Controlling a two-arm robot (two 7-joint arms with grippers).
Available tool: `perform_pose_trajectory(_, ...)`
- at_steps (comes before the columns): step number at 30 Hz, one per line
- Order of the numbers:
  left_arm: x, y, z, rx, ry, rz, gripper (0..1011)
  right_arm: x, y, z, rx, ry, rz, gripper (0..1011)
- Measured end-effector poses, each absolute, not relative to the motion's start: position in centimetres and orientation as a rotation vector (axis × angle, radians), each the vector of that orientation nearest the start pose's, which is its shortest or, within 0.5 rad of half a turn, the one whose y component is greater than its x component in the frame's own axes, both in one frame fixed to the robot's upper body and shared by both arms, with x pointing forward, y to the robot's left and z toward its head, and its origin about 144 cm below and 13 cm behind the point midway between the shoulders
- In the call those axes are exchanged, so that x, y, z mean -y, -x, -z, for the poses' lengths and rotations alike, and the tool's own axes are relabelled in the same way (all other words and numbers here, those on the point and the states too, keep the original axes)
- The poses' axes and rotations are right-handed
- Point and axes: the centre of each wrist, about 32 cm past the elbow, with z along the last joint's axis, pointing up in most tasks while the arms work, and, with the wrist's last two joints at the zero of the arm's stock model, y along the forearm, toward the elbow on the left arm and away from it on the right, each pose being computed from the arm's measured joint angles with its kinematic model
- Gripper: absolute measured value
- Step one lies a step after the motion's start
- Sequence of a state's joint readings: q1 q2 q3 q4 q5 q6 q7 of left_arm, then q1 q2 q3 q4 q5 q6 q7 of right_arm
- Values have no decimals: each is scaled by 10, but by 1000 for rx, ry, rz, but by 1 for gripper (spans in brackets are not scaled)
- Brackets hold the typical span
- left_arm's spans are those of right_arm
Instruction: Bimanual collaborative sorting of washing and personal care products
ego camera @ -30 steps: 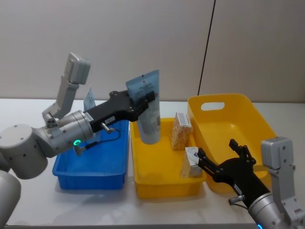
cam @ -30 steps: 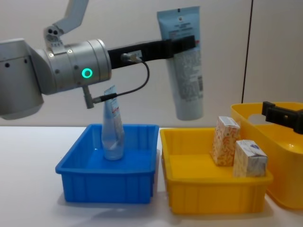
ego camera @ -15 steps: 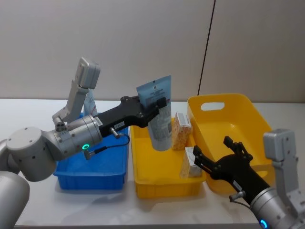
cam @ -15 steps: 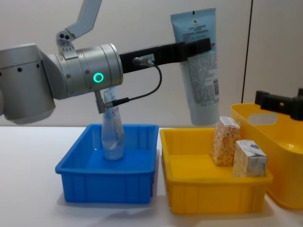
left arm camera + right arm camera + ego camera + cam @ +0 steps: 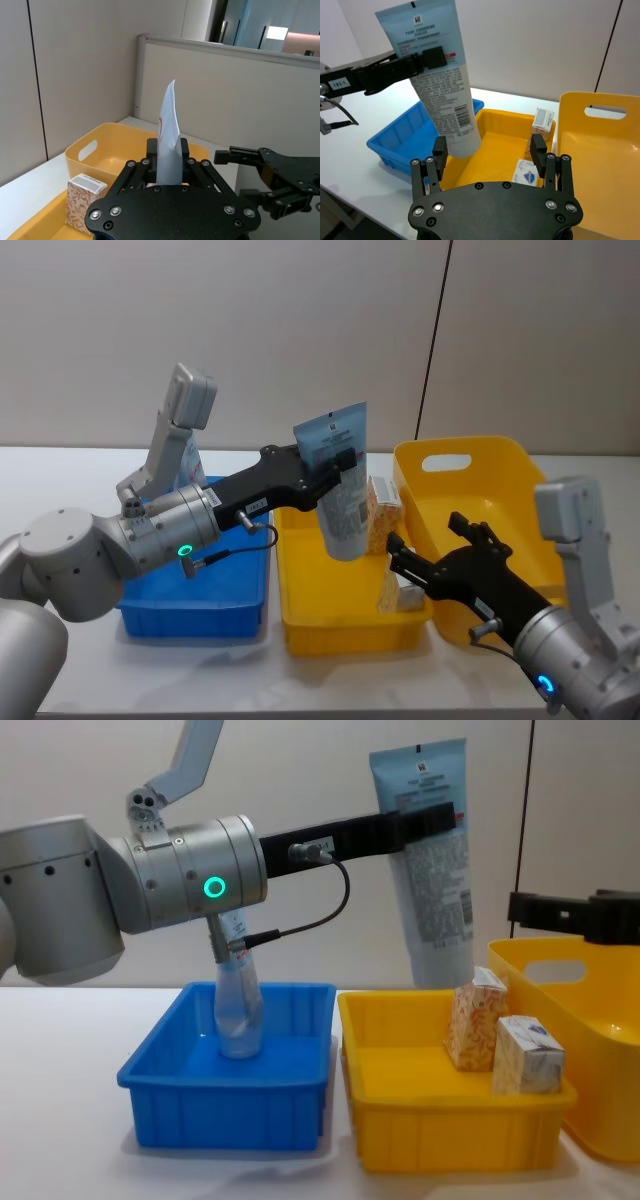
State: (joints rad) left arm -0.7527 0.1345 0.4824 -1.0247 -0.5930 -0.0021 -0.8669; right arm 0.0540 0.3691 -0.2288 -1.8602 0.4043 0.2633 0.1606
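Grey-blue tube (image 5: 346, 518) in left tool (image 5: 342, 459)

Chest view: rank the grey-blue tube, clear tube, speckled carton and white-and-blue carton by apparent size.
1. grey-blue tube, clearly largest
2. clear tube and speckled carton: too alike to rank; the tube looks taller, the carton wider
3. white-and-blue carton, slightly smaller

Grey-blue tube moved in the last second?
Yes. The grey-blue squeeze tube, held by the left gripper, shifted rightward over the middle yellow bin, toward the orange-speckled carton.
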Motion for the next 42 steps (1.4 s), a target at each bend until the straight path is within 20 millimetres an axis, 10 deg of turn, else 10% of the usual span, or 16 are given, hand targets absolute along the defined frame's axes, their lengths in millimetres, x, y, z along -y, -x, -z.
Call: perform_pose_trajectory(42, -160, -636, -1261, 2, 206, -355, 207, 178, -524, -1227, 116, 186, 1000, 988)
